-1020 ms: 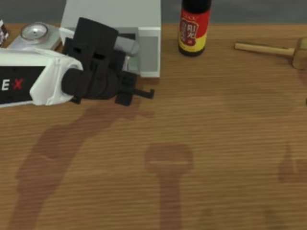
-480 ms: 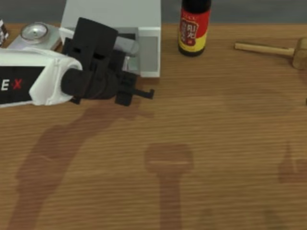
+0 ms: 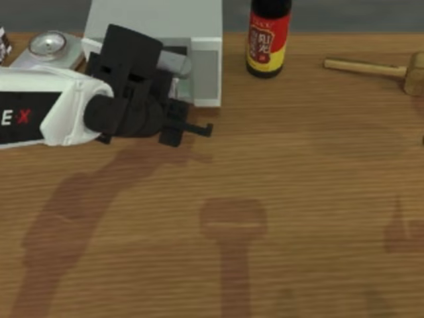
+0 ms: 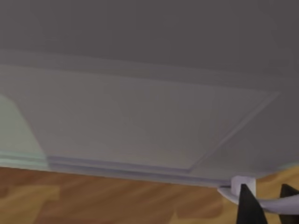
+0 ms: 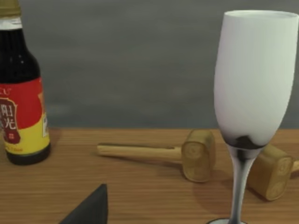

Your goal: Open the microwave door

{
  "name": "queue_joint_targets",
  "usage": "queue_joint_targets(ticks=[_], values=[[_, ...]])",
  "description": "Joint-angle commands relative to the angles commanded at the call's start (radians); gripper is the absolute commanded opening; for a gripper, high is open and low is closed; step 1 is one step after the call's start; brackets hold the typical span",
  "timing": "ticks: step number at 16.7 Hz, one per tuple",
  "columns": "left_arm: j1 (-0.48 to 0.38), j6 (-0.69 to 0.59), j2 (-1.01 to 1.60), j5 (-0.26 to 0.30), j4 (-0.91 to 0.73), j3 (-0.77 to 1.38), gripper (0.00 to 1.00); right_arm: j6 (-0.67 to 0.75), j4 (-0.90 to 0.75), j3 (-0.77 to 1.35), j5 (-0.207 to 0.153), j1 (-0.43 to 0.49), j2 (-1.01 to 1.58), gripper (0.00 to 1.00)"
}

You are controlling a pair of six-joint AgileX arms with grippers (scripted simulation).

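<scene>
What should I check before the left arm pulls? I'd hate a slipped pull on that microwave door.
1. Left hand at the microwave door: ok.
2. Firm hold on the door: cannot tell.
3. Door already ajar: cannot tell.
4. Table before the microwave free for the swing: ok.
5. Sauce bottle apart from the microwave: ok.
6. Right hand away, by the wine glass: ok.
</scene>
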Motion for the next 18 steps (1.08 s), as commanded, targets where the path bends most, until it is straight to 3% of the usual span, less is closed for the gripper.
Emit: queue_joint_targets(ticks=[11, 18], values=[[0.021, 0.055, -0.026, 0.048, 0.007, -0.033, 0.00, 0.000, 0.000, 0.000, 0.000, 0.000, 0.000, 1.00], [0.022, 0.057, -0.027, 0.049, 0.007, -0.035, 0.00, 0.000, 0.000, 0.000, 0.000, 0.000, 0.000, 1.00]])
